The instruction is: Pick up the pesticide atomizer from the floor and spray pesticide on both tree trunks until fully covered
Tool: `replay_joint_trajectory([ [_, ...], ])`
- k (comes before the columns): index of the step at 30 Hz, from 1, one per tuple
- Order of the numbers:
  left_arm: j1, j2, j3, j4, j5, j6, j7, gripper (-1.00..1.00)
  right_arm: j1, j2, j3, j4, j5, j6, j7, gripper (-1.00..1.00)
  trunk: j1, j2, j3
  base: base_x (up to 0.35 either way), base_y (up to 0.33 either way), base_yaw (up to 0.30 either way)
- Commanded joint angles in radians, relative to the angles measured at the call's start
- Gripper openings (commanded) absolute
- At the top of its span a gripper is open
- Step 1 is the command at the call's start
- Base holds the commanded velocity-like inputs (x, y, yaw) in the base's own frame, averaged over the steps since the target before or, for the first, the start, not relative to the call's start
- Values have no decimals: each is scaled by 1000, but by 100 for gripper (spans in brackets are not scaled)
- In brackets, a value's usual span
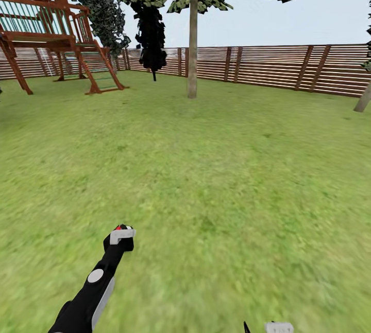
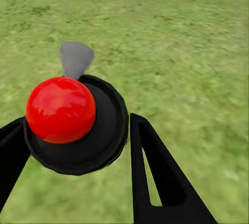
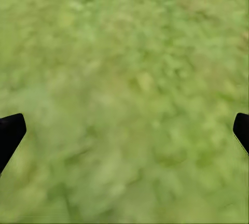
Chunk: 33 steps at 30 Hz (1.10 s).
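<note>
Even, bright daylight fills the head view, with no visible sun and a pale, washed-out sky [image 1: 330,3] at 1 o'clock. Shadows barely register: the tree trunk [image 1: 192,50] at 12 o'clock casts none on the grass lawn [image 1: 216,158]. The lawn smears into soft blur toward 6 o'clock, while the wooden fence [image 1: 268,65] stays fairly crisp. The dark tree [image 1: 151,39] at 11 o'clock renders almost pure black. In the left wrist view, the pesticide atomizer [image 2: 60,110] carries a soft highlight on its red ball. The right wrist view shows grass heavily blurred throughout.
</note>
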Motion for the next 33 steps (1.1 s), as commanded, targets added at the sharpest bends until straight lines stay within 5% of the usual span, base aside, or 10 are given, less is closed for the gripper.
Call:
replay_joint_trajectory([
  [1,0,0,0,-2,0,1,0,-100,0,0,0,0,0,0,0,100,0,0,0,340,0,0],
  [33,28,0,0,-51,0,6,-1,-100,0,0,0,0,0,0,0,100,0,0,0,340,0,0],
])
